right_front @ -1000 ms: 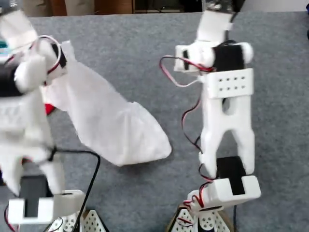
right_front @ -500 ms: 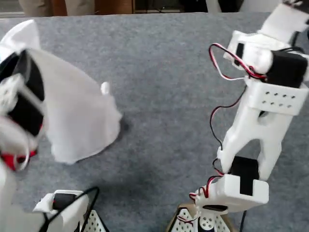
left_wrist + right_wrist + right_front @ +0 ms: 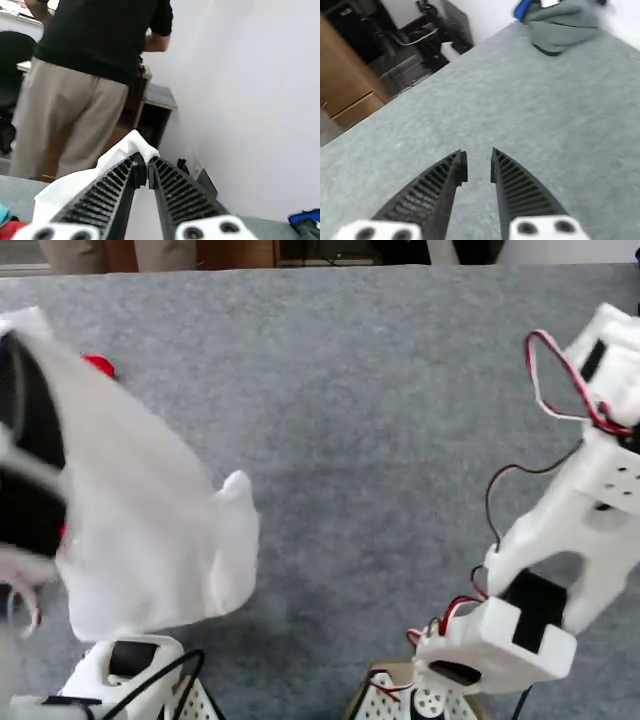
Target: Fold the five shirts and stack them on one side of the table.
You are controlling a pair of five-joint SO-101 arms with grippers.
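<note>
A white shirt [image 3: 150, 530] hangs off the grey table [image 3: 380, 420] at the left, lifted close under the high camera. In the left wrist view my left gripper [image 3: 146, 165] is shut on a fold of this white shirt [image 3: 131, 145], which sticks out past the fingertips and drapes down one side. My right arm [image 3: 570, 540] stands at the table's right edge. My right gripper [image 3: 477, 162] hovers over bare table, slightly open with nothing between its fingers. A grey shirt [image 3: 565, 22] lies bunched at the far side of the table, with something blue [image 3: 522, 7] behind it.
A red cloth [image 3: 98, 365] peeks out behind the white shirt at the far left, and red cloth [image 3: 10, 227] also lies below my left gripper. The arm bases [image 3: 420, 695] sit at the near edge. A person [image 3: 95, 75] stands beyond the table.
My left arm has lifted the white shirt off the table and pulled it left and toward the near edge. My right arm has swung from the middle to the right edge.
</note>
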